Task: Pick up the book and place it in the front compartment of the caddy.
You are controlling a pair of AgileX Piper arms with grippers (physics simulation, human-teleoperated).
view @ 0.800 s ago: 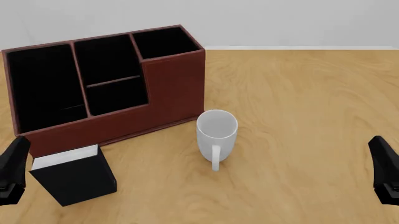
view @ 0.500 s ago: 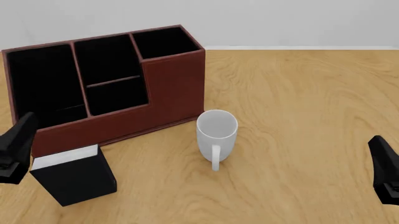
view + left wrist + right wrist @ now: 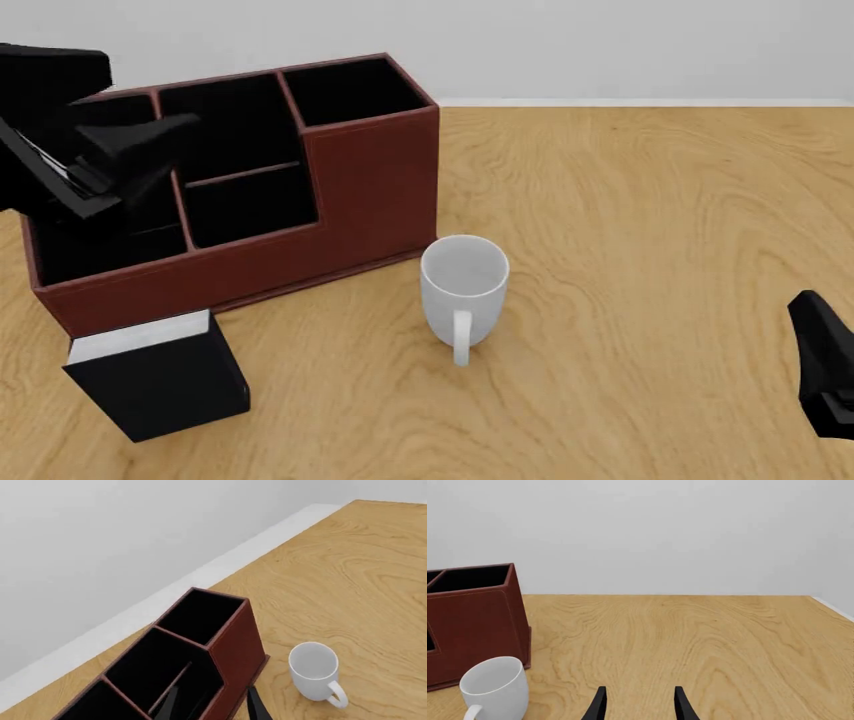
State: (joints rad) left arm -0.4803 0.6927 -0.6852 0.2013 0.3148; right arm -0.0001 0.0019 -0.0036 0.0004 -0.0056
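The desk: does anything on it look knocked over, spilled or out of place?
Nothing is spilled or damaged. The white mug stands upright, as does the caddy. The book stands on the table before the caddy, turned at an angle to it. The left gripper hangs open above the caddy, not near the book.

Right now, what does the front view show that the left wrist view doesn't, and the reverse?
Front view only: the book standing on the table in front of the caddy, the left arm raised over the caddy's left end, and the right gripper low at the right edge.

Left wrist only: the left gripper, fingers apart and empty, above the caddy.

Both: the caddy's compartments, the mug and the table.
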